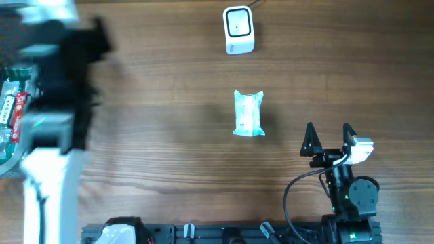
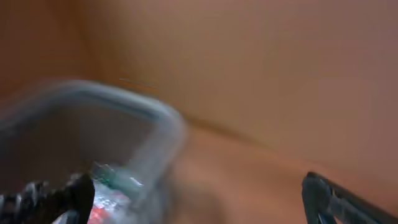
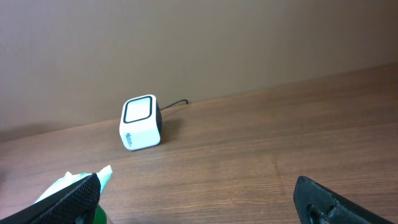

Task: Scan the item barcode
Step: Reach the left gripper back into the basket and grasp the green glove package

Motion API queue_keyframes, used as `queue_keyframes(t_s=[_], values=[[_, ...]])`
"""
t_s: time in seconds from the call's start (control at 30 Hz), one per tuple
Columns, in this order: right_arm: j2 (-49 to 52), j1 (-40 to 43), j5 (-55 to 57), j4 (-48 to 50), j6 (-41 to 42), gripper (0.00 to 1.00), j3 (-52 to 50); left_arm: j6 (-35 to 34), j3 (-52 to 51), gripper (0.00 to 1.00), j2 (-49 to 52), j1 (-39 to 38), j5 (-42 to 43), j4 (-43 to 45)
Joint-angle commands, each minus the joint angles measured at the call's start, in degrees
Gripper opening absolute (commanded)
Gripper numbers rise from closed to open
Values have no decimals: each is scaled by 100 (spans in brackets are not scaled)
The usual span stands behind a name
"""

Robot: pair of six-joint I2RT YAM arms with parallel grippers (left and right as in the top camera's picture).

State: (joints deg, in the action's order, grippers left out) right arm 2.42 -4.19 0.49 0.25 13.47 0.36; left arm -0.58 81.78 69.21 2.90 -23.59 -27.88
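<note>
We see soft, even light, with a pale sheen banding the wooden table (image 1: 169,115). Overhead, the left arm (image 1: 54,102) is smeared; the left wrist view is wholly blurred, while the right wrist view shows the scanner (image 3: 140,122) sharp.

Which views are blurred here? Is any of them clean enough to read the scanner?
Overhead: left arm smeared at the left edge, packet and scanner sharp. Left wrist: whole frame blurred, the grey basket barely readable. Right wrist: sharp, scanner crisp, even light, no glare.
</note>
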Motion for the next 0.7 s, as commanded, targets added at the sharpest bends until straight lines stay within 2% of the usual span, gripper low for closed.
queue_keyframes(t_s=[0.0,0.13,0.3,0.47,0.67], values=[[-11,7,79,26,20,100,-7,1464,81,100,-321,1572,238,407],[-11,7,79,26,20,100,-7,2277,79,100,-11,3034,1014,337],[-11,7,79,26,20,100,-4,2273,79,100,850,4092,1829,-337],[-11,7,79,26,17,100,-7,2371,79,100,1707,4424,2420,-492],[-11,7,79,26,20,100,-4,3091,79,100,2684,4612,2712,-492]])
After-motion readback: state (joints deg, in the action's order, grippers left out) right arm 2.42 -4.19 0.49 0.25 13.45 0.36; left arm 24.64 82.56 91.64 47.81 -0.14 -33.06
